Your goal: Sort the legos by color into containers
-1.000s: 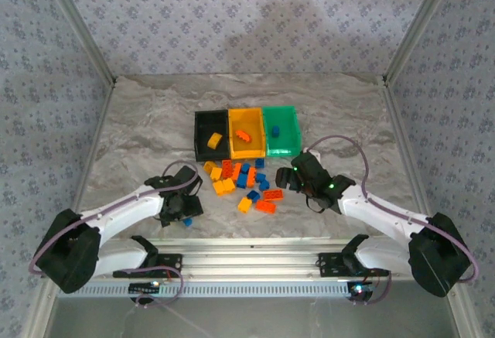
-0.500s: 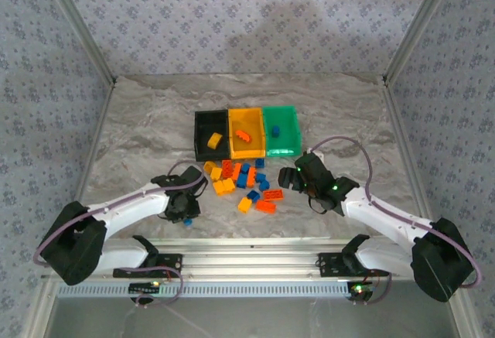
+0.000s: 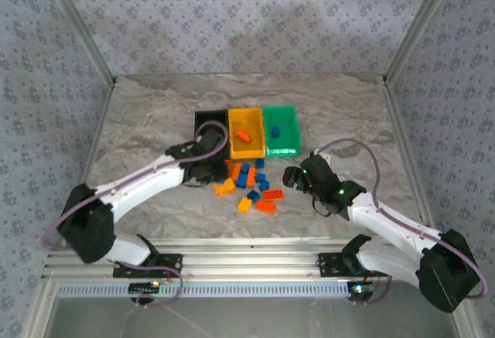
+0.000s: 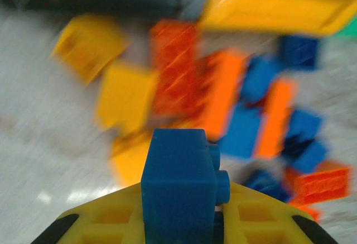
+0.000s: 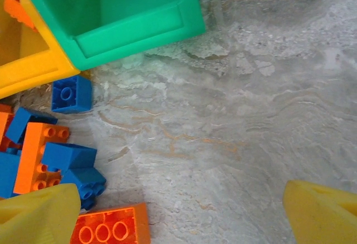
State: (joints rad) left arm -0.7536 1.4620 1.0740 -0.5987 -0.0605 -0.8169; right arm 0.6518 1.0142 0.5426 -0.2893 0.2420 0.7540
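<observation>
While your left gripper (image 3: 206, 155) is moving over the left end of the pile, in front of the black bin (image 3: 207, 115), it is pinching a blue brick (image 4: 181, 180) between its yellow fingers (image 4: 251, 195), with the studs pointing right in the wrist view. Beyond that brick, the loose pile (image 3: 247, 183) of yellow, orange and blue bricks is lying on the table (image 3: 147, 121), just in front of the three joined bins. You are holding your right gripper (image 3: 298, 177) spread wide over bare table just right of the pile, near the front corner of the green bin (image 5: 139, 26). A blue block (image 3: 275, 131) is sitting in that green bin, and a red-orange brick (image 3: 244, 134) is lying in the yellow-orange bin (image 3: 246, 111).
</observation>
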